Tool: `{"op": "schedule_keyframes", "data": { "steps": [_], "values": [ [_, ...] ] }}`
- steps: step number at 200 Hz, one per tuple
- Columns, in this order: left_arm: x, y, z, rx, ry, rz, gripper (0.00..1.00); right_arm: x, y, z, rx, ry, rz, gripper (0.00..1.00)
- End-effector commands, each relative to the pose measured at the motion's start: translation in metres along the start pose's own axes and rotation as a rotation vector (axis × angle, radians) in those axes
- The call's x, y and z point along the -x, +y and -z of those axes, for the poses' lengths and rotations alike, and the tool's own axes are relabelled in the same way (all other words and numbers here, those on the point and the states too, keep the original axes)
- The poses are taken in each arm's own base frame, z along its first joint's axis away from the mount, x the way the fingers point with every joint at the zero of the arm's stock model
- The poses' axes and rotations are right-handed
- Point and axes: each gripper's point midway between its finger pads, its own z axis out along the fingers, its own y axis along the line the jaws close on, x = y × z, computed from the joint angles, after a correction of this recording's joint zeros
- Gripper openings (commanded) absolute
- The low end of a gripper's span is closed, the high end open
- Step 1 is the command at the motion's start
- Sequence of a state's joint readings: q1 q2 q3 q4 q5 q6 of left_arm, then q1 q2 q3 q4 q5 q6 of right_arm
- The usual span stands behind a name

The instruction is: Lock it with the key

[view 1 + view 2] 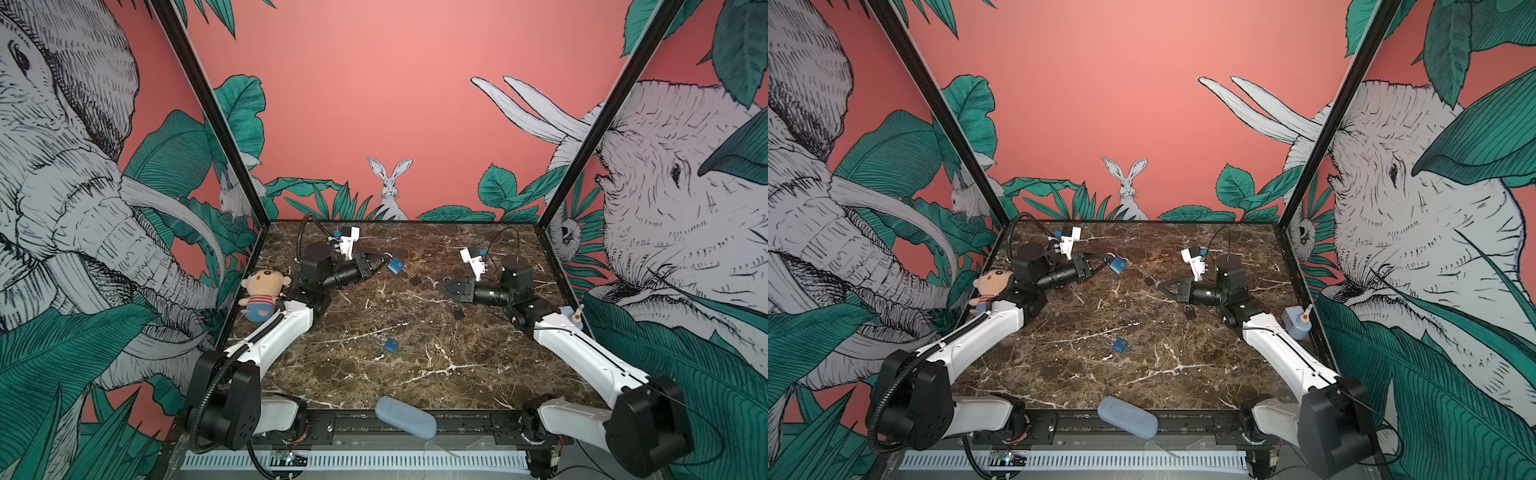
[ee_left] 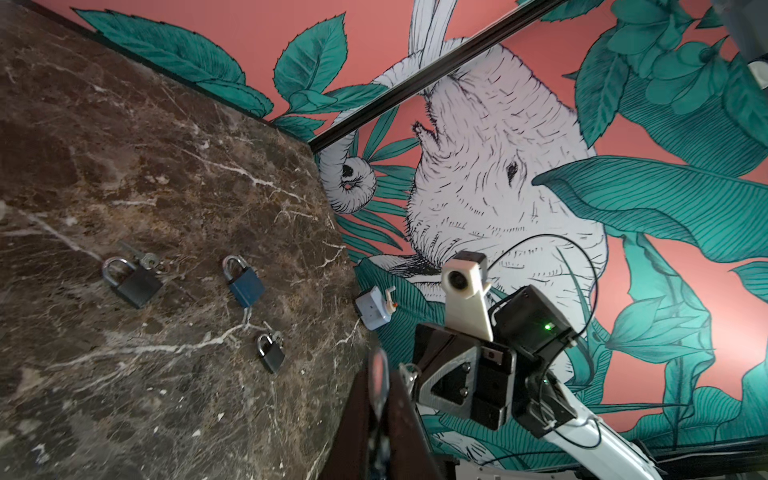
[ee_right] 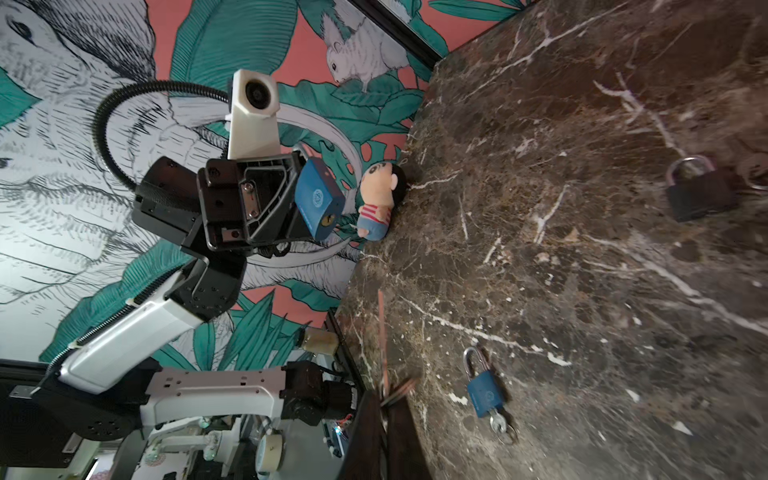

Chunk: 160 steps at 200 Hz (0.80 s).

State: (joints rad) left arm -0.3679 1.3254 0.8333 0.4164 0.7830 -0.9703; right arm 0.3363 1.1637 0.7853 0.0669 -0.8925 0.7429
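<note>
On left arm (image 1: 291,324) and right arm (image 1: 582,353), links are cased in white shells, joints and shoulders in black housings. A ribbed black conduit (image 3: 98,129) is run along the left; a thin black cable (image 2: 544,235) is looped over the right. White wedge camera mounts (image 3: 251,124) are fitted at the wrists. Black, triangular: left gripper (image 1: 385,260), right gripper (image 1: 438,286). Screws (image 2: 462,368) and a green light (image 2: 547,326) are noted.
</note>
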Motion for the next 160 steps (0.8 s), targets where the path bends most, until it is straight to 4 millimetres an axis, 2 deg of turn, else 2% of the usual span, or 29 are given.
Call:
{"op": "schedule_keyframes", "data": {
  "steps": [1, 26, 43, 116, 160],
  "values": [
    [-0.036, 0.021, -0.006, 0.054, 0.106, -0.019, 0.00, -0.016, -0.029, 0.014, -0.134, 0.014, -0.005, 0.00],
    [-0.067, 0.044, -0.025, 0.115, 0.187, -0.033, 0.00, -0.020, -0.046, 0.024, -0.186, -0.003, -0.041, 0.00],
    [-0.080, 0.055, -0.040, 0.128, 0.226, -0.025, 0.00, -0.022, -0.052, 0.027, -0.204, -0.010, -0.051, 0.00],
    [-0.114, 0.110, -0.093, 0.191, 0.314, 0.030, 0.00, -0.026, -0.066, 0.027, -0.249, 0.006, -0.059, 0.00],
    [-0.124, 0.130, -0.110, 0.217, 0.319, 0.081, 0.00, -0.027, -0.071, 0.026, -0.265, 0.017, -0.053, 0.00]
  ]
}}
